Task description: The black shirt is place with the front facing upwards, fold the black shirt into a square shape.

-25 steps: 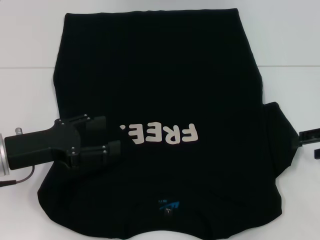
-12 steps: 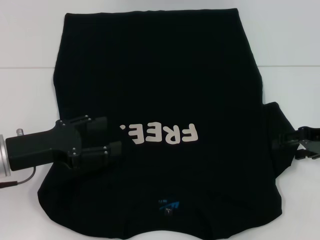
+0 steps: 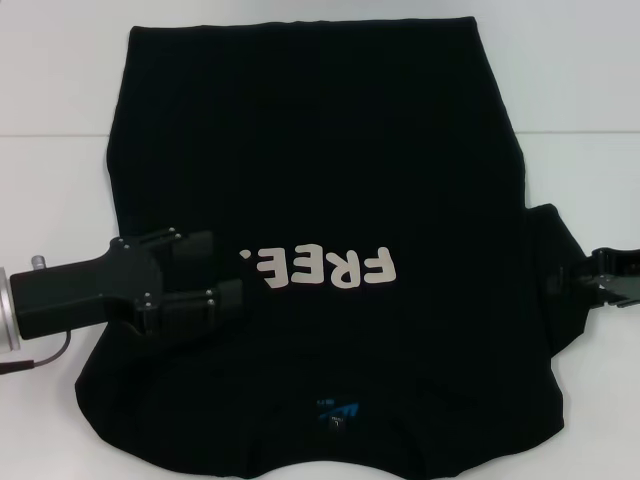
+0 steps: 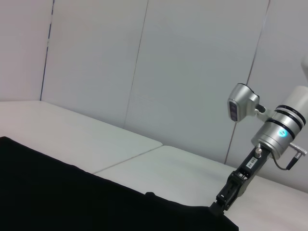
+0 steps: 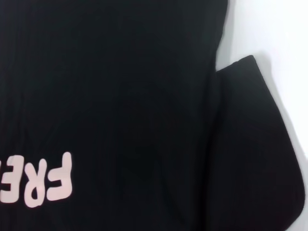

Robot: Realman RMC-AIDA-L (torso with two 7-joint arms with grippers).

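The left tool (image 3: 225, 275), spread, is hovering over the black shirt (image 3: 320, 170); the right tool (image 3: 575, 285) is touching its sleeve edge, grip unclear.

One black shirt (image 3: 320, 160), spread over table (image 3: 60, 90). One white "FREE." lettering (image 3: 325, 268) on shirt front. One small blue mark (image 3: 338, 409) near collar. Two grippers: left gripper (image 3: 225, 272), right gripper (image 3: 560, 283).

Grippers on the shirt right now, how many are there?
1. The left gripper hovers over the black shirt beside the white lettering; the right gripper is at the edge of the sleeve on the robot's right.
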